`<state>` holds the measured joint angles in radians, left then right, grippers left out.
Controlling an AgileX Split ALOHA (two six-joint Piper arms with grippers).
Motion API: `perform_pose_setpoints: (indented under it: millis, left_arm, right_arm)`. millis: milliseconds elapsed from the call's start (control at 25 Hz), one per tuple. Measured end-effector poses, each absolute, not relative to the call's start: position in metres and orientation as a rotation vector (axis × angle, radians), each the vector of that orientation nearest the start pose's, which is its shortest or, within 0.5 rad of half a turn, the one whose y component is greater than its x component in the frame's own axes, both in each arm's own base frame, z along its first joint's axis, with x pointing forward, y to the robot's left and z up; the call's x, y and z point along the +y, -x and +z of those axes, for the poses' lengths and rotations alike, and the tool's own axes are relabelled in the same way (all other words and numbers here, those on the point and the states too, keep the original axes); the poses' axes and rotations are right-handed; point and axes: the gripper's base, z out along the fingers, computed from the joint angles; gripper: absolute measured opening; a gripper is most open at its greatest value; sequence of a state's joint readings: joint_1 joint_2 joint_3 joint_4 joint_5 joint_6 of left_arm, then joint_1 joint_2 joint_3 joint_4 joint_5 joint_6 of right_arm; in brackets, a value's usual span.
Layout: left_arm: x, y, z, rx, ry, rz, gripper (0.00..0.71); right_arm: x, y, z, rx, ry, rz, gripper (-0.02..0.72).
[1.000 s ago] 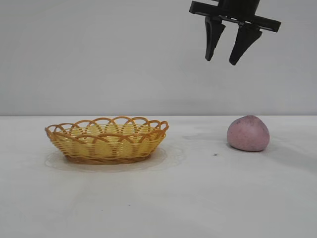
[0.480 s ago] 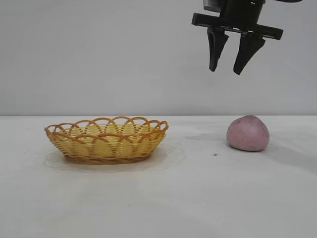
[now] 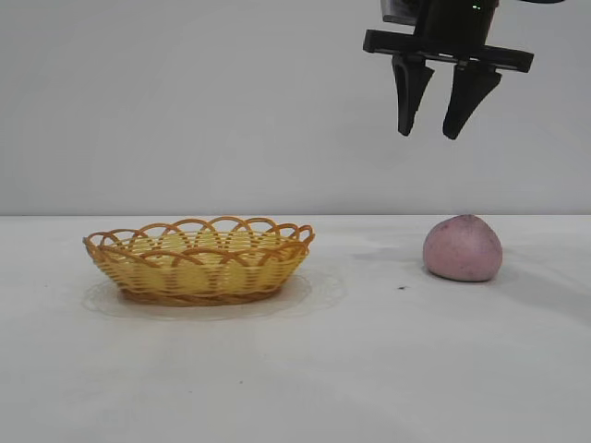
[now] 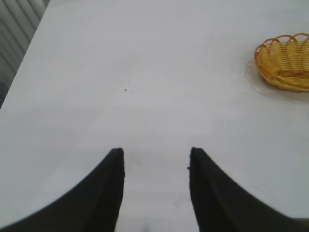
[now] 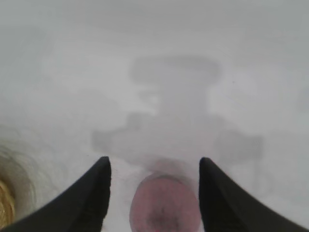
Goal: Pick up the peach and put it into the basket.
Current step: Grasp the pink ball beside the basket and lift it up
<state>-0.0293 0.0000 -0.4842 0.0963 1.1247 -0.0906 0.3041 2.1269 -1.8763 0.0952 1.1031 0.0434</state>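
- The table point(image 3: 369, 369) is a plain white surface that carries both task things.
- The basket point(image 3: 199, 260) sits on the table toward the exterior view's left, yellow weave under an orange-brown looped rim, well apart from the peach.
- The right gripper point(image 3: 430, 131) hangs high above the table, over the peach and slightly to its left in the exterior view, fingers pointing down, spread wide and holding nothing.
- The left gripper point(image 4: 155, 162) shows only in its own wrist view, above bare table, fingers apart and holding nothing; the basket lies far off.
- The peach point(image 3: 463, 248) rests on the table at the right, dusty pink, untouched.
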Motion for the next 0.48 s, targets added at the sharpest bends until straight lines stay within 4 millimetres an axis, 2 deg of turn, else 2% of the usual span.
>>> perform_pose_setpoints:
  millis: [160, 360, 400, 440, 480]
  left_arm:
    - [0.008, 0.006, 0.268, 2.119, 0.072, 0.046, 0.273]
    - [0.008, 0.006, 0.268, 2.120, 0.072, 0.046, 0.273]
    - [0.008, 0.006, 0.268, 2.120, 0.072, 0.046, 0.273]
    - [0.008, 0.006, 0.268, 2.120, 0.072, 0.046, 0.273]
    - [0.008, 0.006, 0.268, 2.119, 0.072, 0.046, 0.273]
  right_arm:
    - [0.143, -0.433, 0.225, 2.924, 0.351, 0.162, 0.402]
    - [0.144, -0.437, 0.178, 3.065, 0.371, 0.121, 0.402]
    - [0.144, -0.438, 0.169, 3.086, 0.372, 0.116, 0.345]
    - [0.145, -0.438, 0.162, 3.100, 0.376, 0.112, 0.342]
    - [0.145, -0.439, 0.156, 3.114, 0.377, 0.108, 0.272]
